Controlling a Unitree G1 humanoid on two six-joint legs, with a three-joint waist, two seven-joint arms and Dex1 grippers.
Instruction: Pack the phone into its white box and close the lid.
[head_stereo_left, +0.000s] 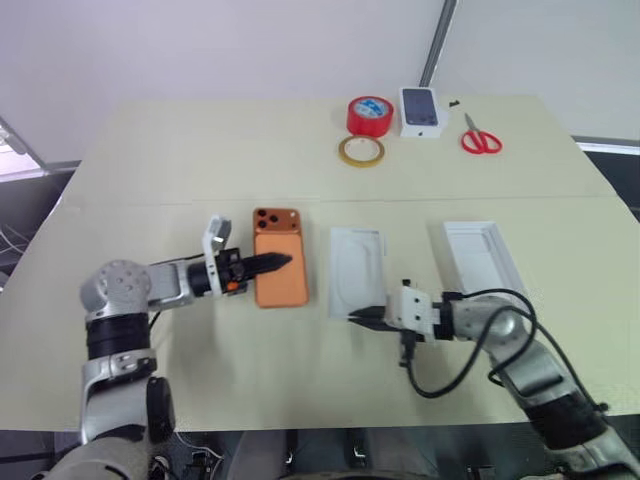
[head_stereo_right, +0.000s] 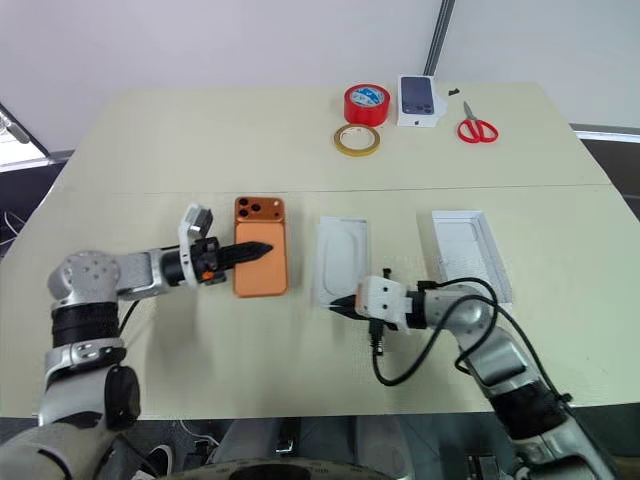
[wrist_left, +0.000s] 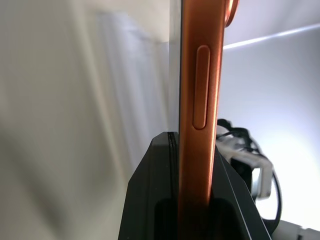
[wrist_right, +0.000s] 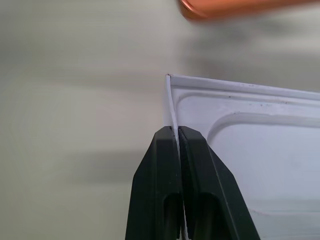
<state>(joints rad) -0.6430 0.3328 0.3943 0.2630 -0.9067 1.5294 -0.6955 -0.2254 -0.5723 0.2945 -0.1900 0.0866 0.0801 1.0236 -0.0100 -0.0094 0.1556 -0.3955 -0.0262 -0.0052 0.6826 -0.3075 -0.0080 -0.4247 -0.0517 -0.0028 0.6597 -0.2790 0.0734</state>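
Gripping the slim orange smartphone (head_stereo_left: 279, 270) by its long edge, my left pincer (head_stereo_left: 278, 264) is clenched on it, camera cluster facing up. The left wrist view shows the orange edge sandwiched between the two black fingers (wrist_left: 150, 200). I judge this edge hold suits carrying the phone flat, so it can be lowered straight into a tray.

My right pincer (head_stereo_left: 358, 318) is clamped shut on the thin near rim of the flat white moulded insert with a rounded recess (head_stereo_left: 357, 268), which lies just right of the phone on the pale worktop (head_stereo_left: 180, 160). The right wrist view shows the white edge pinched between the fingertips (wrist_right: 165, 150). I take it that I'm holding it to clear or steady it.

The shallow white rectangular tray (head_stereo_left: 482, 255) sits further right, apart from the insert, open side up. I cannot tell from here whether it is the box base or the lid.

At the far edge, out of the working zone, lie a red tape roll (head_stereo_left: 369, 113), a tan tape ring (head_stereo_left: 360, 150), a small white box printed with a dark phone (head_stereo_left: 421, 111) and red-handled scissors (head_stereo_left: 480, 138).
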